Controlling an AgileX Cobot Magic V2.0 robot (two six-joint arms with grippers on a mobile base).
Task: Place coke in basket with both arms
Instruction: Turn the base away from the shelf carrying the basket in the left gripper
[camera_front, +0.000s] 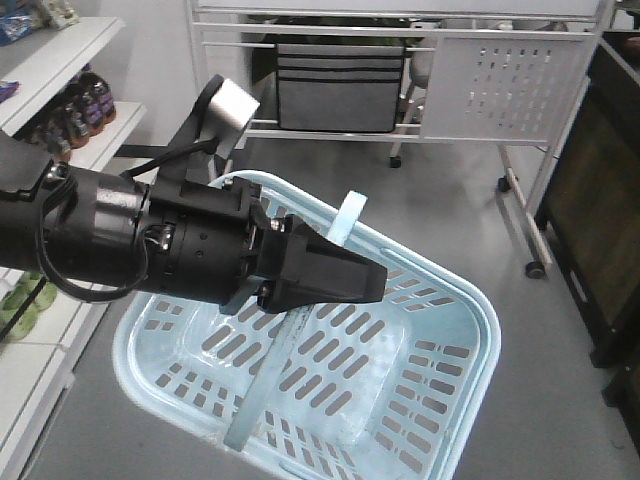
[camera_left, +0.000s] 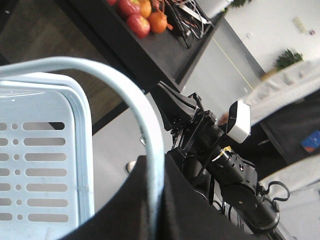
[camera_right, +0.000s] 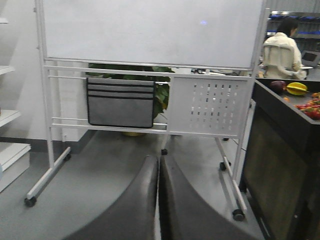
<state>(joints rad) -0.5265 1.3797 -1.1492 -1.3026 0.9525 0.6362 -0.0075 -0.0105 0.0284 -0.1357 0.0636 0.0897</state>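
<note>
The light blue basket (camera_front: 482, 312) sits low in the exterior view, and nothing shows inside it. Its flat handle (camera_front: 350, 215) stands raised. In the left wrist view my left gripper (camera_left: 157, 167) is shut on that handle (camera_left: 125, 85), with the basket's rim (camera_left: 82, 130) to the left. My right gripper does not show in the exterior view. The black left arm reaches in from the left, and its gripper (camera_front: 372, 280) is shut over the basket in front of the handle. The right gripper (camera_right: 158, 160) has nothing between its jaws. The coke is out of view.
A white board stand on casters (camera_front: 400, 70) with a grey pocket organiser (camera_right: 120, 102) stands ahead. A black counter with fruit (camera_right: 295, 100) is on the right. White shelves with dark bottles (camera_front: 80, 110) line the left. A person (camera_right: 280, 50) sits far off.
</note>
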